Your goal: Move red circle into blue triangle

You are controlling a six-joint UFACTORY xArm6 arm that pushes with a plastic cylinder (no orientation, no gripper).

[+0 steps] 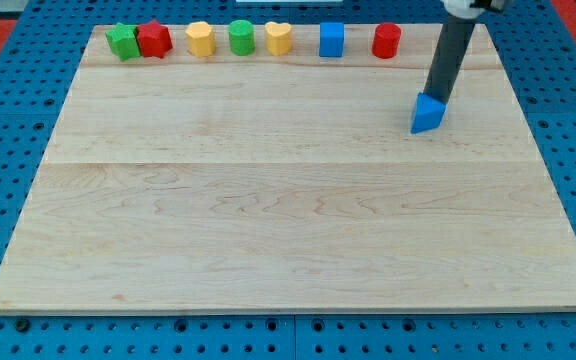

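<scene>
The red circle stands in the row of blocks along the view's top edge of the board, at its right end. The blue triangle lies below and to the right of it, apart from the row. My tip comes down from the view's top right and sits at the triangle's upper right edge, touching it or nearly so. The red circle is a short way up and left of my tip, with bare board between them.
The top row also holds, from the left, a green star, a red star, a yellow hexagon-like block, a green cylinder, a yellow heart and a blue cube. The wooden board lies on a blue perforated table.
</scene>
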